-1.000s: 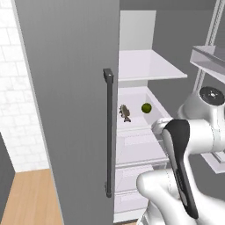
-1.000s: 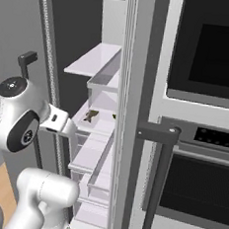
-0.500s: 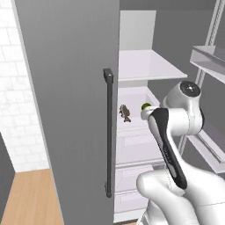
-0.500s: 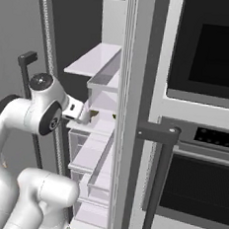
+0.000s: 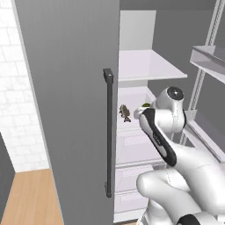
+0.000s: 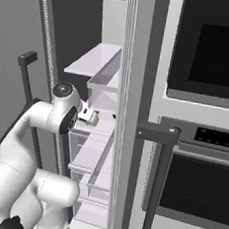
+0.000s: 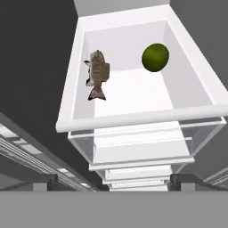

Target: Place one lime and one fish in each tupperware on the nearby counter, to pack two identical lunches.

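- No brand, label or writing can be read on anything here.
- One slender grey-brown fish (image 7: 97, 73) with a mottled skin and a fanned tail fin lies on the smooth white fridge shelf (image 7: 133, 116); it also shows behind the door edge from the left base view (image 5: 125, 112).
- One small round yellow-green lime (image 7: 155, 57) sits on the same shelf, well apart from the fish and near the opposite wall.
- The tall grey fridge stands open, with two flat doors, each with one straight dark bar handle (image 5: 108, 132).
- The white arm's two-finger gripper (image 7: 113, 181) reaches toward that shelf, holding nothing, its two dark fingertips (image 7: 44, 181) set wide apart.
- Clear plastic drawers (image 7: 142, 144) are stacked beneath the shelf.
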Controlling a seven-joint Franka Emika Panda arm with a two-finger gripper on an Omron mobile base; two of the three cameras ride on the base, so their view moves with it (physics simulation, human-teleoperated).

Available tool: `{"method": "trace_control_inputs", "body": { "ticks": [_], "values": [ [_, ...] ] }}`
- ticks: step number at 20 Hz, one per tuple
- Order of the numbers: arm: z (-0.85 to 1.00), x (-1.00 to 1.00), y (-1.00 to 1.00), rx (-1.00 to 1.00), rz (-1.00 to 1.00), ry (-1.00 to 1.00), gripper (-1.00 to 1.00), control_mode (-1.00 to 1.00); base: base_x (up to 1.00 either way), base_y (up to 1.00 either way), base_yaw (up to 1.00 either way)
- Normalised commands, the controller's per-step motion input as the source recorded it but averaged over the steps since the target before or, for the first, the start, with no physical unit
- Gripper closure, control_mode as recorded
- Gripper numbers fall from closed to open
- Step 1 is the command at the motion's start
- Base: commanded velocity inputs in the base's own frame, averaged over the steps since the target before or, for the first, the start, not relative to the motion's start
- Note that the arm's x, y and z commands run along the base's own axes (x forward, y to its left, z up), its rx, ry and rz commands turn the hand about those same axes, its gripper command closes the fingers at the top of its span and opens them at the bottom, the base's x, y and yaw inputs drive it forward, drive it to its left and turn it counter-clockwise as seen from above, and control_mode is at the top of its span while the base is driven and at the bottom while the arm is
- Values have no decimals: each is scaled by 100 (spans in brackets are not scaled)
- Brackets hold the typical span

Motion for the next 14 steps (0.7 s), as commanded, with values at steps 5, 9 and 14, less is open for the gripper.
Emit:
{"method": "trace_control_inputs", "body": {
  "ticks": [5, 9, 14],
  "values": [
    [-9, 69, 0, 1, 0, 12, -100, -100, 0, 0, 0],
    [-32, 57, 7, 4, 0, 23, -100, -100, 0, 0, 0],
    [-13, 67, 17, 1, 3, 10, -100, -100, 0, 0, 0]
  ]
}}
